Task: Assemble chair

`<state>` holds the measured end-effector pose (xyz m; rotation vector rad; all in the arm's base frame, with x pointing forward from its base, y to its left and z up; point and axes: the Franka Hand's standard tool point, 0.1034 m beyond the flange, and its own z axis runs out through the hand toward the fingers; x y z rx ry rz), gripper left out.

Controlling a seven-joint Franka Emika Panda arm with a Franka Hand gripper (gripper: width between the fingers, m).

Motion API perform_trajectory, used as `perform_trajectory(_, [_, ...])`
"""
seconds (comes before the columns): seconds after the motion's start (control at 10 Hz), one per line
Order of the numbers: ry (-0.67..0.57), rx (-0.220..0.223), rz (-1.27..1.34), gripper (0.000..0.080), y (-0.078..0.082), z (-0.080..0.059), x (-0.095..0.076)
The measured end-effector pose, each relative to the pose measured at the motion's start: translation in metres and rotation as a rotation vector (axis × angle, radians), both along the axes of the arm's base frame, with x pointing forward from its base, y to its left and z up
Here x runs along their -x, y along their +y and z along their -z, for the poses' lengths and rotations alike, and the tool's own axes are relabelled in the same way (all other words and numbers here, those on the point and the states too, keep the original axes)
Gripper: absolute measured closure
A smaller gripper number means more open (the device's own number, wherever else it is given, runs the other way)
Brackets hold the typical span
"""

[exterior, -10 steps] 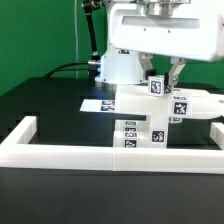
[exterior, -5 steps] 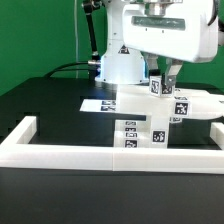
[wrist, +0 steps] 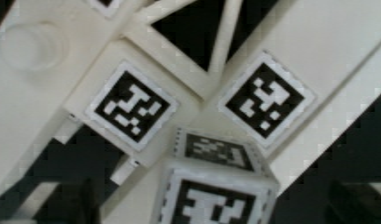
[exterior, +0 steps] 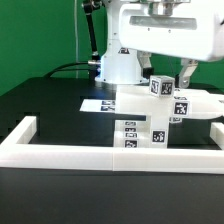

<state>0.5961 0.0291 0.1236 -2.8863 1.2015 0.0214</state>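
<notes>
Panda arm's claw (exterior: 168, 72) hangs open above chair (exterior: 148, 118), jaws spread either side of small tagged cube (exterior: 160, 88), gripping nothing; chair stands near middle of counter (exterior: 45, 105), just behind border frame (exterior: 60, 152)

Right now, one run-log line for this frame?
tool: open, fingers either side of small cube | held: nothing | chair: partly built, inside white frame

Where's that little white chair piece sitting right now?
In the exterior view, the chair stands near the middle of the table, slightly toward the view's right, just behind the white border frame and directly beneath the gripper.
</notes>
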Motion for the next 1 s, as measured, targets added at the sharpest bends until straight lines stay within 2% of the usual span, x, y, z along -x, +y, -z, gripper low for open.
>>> perform_trajectory(0.8, [-0.034,0.011,-0.690,0.0151,-0.0016,0.0010,-0.0024])
perform_trajectory(1.0, [-0.032,0.015,-0.838,0.0151,-0.0067,0.0014,-0.0025])
